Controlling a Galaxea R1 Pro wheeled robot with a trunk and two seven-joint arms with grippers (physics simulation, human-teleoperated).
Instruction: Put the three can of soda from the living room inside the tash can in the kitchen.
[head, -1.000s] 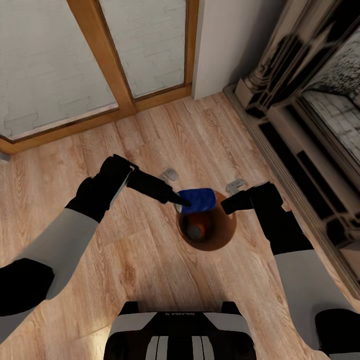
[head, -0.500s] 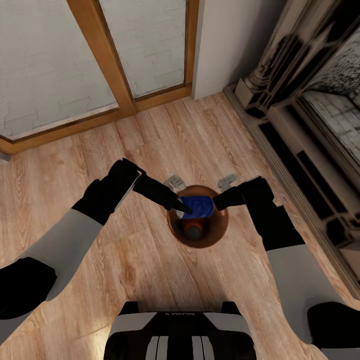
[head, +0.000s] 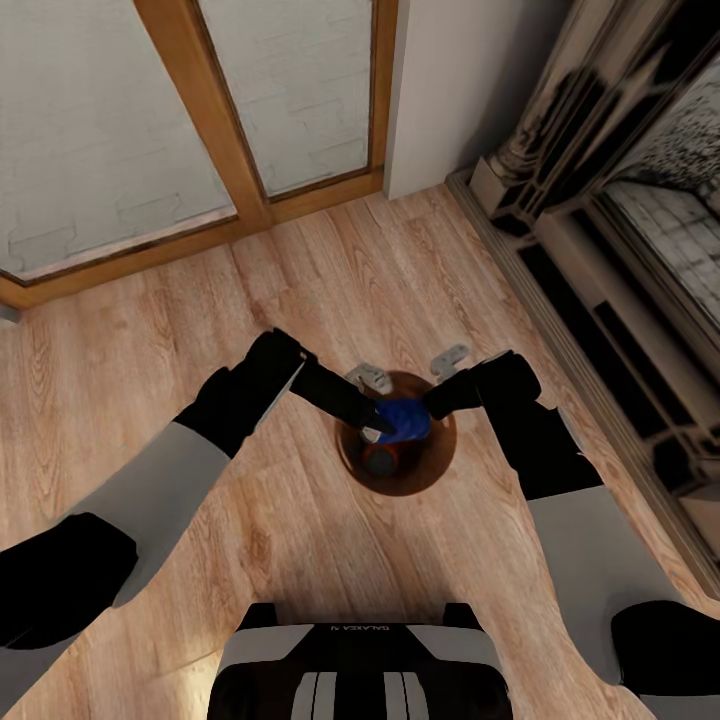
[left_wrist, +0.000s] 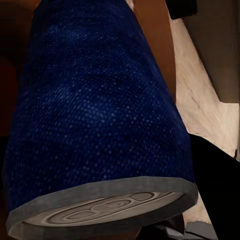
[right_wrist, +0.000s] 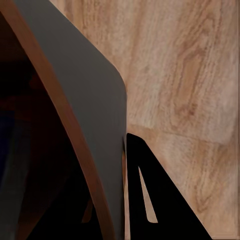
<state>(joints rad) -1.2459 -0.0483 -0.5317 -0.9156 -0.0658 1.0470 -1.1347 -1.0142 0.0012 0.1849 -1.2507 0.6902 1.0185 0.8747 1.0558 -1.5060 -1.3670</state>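
Observation:
The trash can (head: 432, 462) stands on the wood floor between my arms, grey outside (right_wrist: 85, 100) and copper-brown inside. My left gripper (head: 378, 405) is shut on the dark blue soda can (head: 408, 420), which lies sideways and low in the bin's mouth. The can's blue side (left_wrist: 100, 100) and grey metal end show close up in the left wrist view. Deeper in the bin, a grey-topped can (head: 379, 462) is partly visible. My right gripper (head: 440, 382) is shut on the bin's far rim, with one black finger (right_wrist: 160, 200) outside the wall.
Wood-framed glass doors (head: 200, 120) run along the far side, and a white wall corner (head: 460, 80) stands beside them. The dark fireplace surround (head: 620, 230) lines the right. Bare wood floor (head: 300, 280) lies around the bin. My base (head: 360, 665) sits close behind it.
My left gripper has carried the blue can right and downward, from above the rim into the bin's mouth. The right gripper and the bin have shifted slightly left.

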